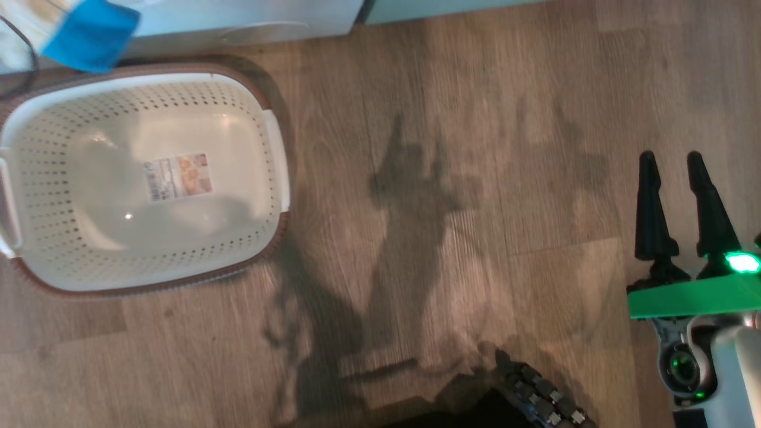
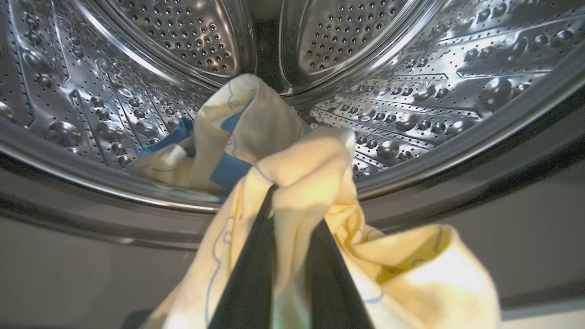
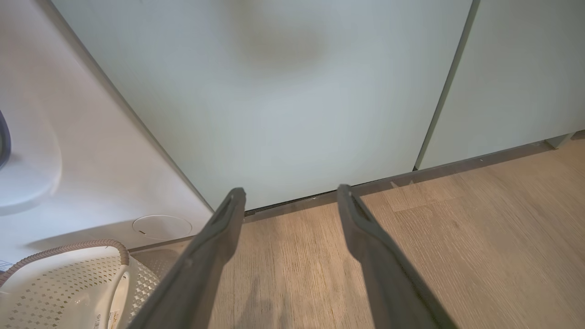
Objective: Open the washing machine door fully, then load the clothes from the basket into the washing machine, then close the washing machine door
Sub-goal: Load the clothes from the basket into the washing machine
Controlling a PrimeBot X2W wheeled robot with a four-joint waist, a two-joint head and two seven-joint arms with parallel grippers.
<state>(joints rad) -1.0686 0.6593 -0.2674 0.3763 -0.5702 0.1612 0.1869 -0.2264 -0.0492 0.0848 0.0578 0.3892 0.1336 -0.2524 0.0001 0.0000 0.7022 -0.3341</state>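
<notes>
At the near lip of the washing machine's drum (image 2: 434,91), the left gripper (image 2: 296,203) pinches a yellow garment (image 2: 315,160) hanging half outside, the rest of it lies farther in, the basket (image 1: 35,113) is bare and the right gripper (image 1: 670,157) stands wide, so only release and door-closing seem left.

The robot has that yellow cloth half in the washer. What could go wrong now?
Much of the pale yellow, blue-trimmed fabric garment hangs outside the steel drum, over the grey gasket ring; let go here, it might slip out onto the wooden floor. The fabric also bunches around the fingers of the left gripper, so it might snag and be pulled out again.
</notes>
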